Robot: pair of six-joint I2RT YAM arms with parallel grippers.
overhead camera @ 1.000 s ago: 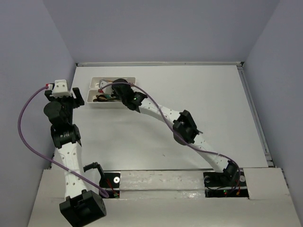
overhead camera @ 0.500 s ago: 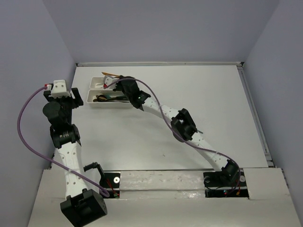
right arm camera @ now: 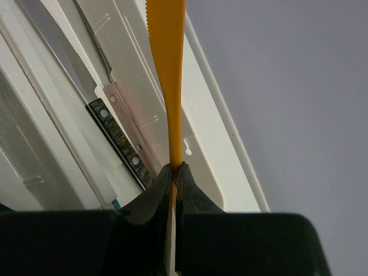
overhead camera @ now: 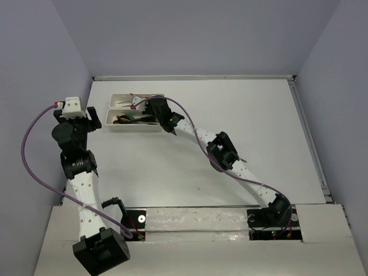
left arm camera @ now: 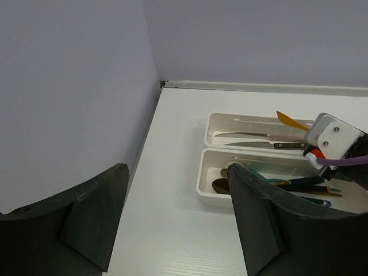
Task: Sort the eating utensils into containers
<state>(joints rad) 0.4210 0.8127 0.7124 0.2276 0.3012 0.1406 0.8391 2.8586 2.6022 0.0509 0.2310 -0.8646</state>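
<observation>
**Orange knife held over the far tray**

The right gripper (right arm camera: pixel 173 172) is clenched on the orange knife (right arm camera: pixel 167 69) above the far tray (right arm camera: pixel 201 121). The blade lies slightly skewed to that tray's long axis. The left gripper (left arm camera: pixel 175 230), jaws apart, idles beyond the tray's end.

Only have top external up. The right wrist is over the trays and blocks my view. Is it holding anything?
Observer: Yes. The right wrist view shows the right gripper shut on an orange knife, with the serrated blade pointing away from the fingers.
Operator: Over which tray?
Observer: The far tray. Below the orange knife it holds silver knives, including a black-handled knife with rivets.
Operator: Left arm doing anything?
Observer: No. In the left wrist view the left gripper is open with nothing between its fingers, and it faces the trays.
</observation>
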